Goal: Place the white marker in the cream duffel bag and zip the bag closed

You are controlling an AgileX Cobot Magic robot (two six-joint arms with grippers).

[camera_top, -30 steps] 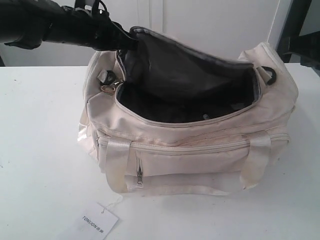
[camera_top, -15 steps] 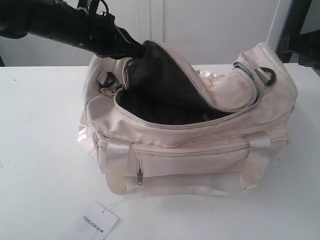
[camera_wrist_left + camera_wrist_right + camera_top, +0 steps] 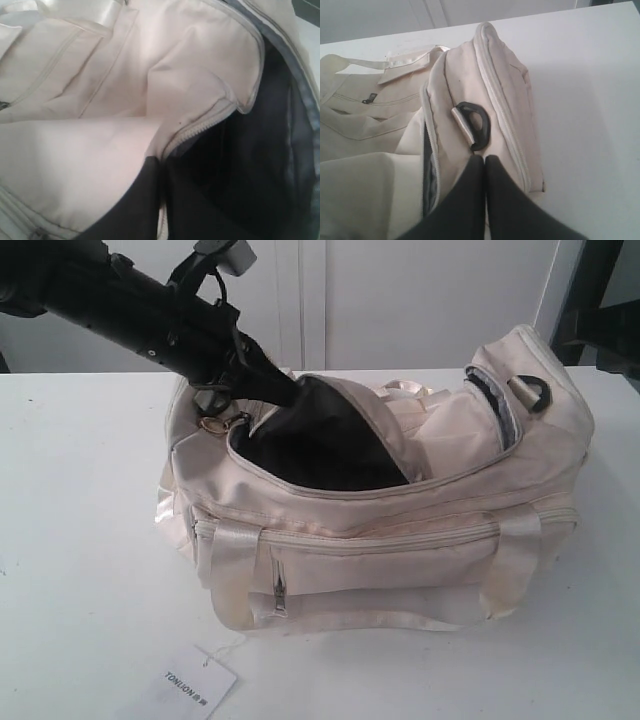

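Observation:
The cream duffel bag (image 3: 400, 540) lies on the white table, front pocket toward the exterior camera. Its top flap, dark lining (image 3: 330, 435) showing, is folded over the opening. My left gripper (image 3: 265, 390) reaches in from the upper left and is shut on the flap's zipper edge (image 3: 200, 131). In the left wrist view the gripper (image 3: 163, 165) has the zipper tape between its fingers. My right gripper (image 3: 484, 159) is shut on nothing, just above the bag's end by the black D-ring (image 3: 476, 125). The white marker is hidden.
A gold chain pull (image 3: 213, 423) hangs at the bag's left end under my left arm. A white paper tag (image 3: 195, 682) lies on the table near the front edge. Satin handle straps (image 3: 235, 570) drape down the bag's front. A dark frame (image 3: 600, 300) stands at the back right.
My left gripper has drawn the flap to the right and down across the opening. The wide view into the dark interior has narrowed to a small gap at the left. The bag's body has stayed put.

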